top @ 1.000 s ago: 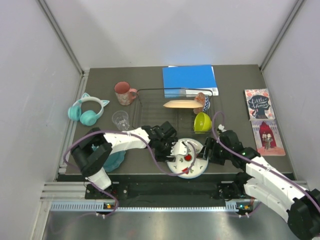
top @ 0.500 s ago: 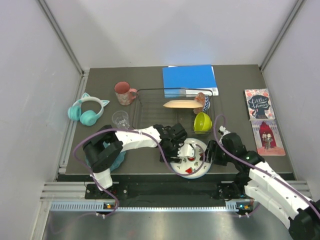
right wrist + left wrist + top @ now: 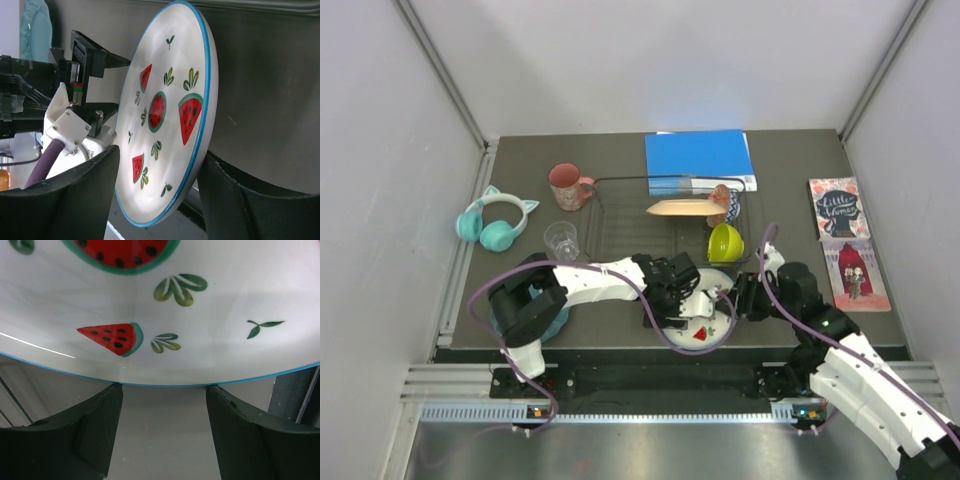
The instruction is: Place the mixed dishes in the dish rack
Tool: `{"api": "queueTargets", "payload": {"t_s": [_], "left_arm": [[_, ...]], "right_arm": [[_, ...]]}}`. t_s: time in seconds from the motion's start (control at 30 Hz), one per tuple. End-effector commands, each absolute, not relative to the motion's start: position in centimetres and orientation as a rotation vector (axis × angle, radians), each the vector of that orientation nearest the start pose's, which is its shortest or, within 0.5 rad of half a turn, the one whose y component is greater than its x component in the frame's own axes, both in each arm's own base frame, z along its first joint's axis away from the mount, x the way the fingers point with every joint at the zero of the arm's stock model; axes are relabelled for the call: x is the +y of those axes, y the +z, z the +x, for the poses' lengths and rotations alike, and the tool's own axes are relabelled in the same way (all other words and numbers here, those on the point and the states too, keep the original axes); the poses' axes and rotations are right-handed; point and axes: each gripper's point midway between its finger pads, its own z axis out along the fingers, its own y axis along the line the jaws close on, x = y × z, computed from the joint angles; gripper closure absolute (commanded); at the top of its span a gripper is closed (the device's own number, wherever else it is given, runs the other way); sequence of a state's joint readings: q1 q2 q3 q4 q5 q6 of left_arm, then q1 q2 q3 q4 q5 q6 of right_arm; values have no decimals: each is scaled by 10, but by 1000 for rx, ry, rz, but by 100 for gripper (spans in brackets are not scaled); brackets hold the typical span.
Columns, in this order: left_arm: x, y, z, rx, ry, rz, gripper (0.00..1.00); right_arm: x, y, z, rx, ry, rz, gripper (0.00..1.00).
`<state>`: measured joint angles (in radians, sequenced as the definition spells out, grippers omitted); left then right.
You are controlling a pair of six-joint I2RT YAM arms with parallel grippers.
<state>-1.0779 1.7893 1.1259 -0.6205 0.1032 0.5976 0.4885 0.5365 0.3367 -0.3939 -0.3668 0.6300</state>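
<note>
The white plate with red watermelon slices (image 3: 700, 322) stands tilted on edge at the table's front, between my two grippers. My left gripper (image 3: 678, 293) is open on its left side. In the left wrist view the plate (image 3: 160, 315) rests by its blue rim on both fingertips of the left gripper (image 3: 164, 386), with nothing between them. My right gripper (image 3: 740, 299) is open and straddles the plate's right rim. The right wrist view shows the plate (image 3: 165, 115) with one finger of the right gripper (image 3: 161, 151) before its face and one behind it. The black wire dish rack (image 3: 620, 180) holds the peach plate (image 3: 682, 208) and yellow-green bowl (image 3: 724, 243).
A pink mug (image 3: 566, 186) and a clear cup (image 3: 561, 240) stand left of the rack. The teal plate (image 3: 548, 320) lies under the left arm. Teal headphones (image 3: 495, 222) sit far left, a blue book (image 3: 698, 157) lies behind the rack, and two picture books (image 3: 842, 240) lie right.
The watermelon plate has gone from lying nearly flat to standing tilted on edge. My left gripper moved right under it. My right gripper came in around its rim and its jaws narrowed.
</note>
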Motion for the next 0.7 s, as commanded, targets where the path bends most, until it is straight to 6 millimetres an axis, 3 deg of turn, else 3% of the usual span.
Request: {"api": "queueTargets", "payload": {"t_s": [0.0, 0.1, 0.23, 0.27, 0.37, 0.5, 0.67], "left_arm": [[-393, 21, 162, -2256, 663, -2744, 28], [-401, 26, 161, -2260, 685, -2752, 28], [-401, 32, 162, -2273, 677, -2749, 28], [-401, 34, 162, -2276, 674, -2750, 28], [-395, 41, 165, -2304, 623, -2741, 29], [-379, 54, 168, -2343, 540, -2725, 29], [-350, 89, 177, -2442, 461, -2651, 29]], "right_arm": [[224, 186, 136, 2024, 1407, -332, 37], [225, 167, 137, 2107, 1396, -321, 46], [225, 163, 139, 2128, 1383, -310, 60], [225, 162, 140, 2133, 1376, -308, 73], [222, 158, 142, 2154, 1343, -293, 100], [216, 159, 145, 2169, 1283, -267, 100], [209, 176, 150, 2132, 1216, -258, 100]]}}
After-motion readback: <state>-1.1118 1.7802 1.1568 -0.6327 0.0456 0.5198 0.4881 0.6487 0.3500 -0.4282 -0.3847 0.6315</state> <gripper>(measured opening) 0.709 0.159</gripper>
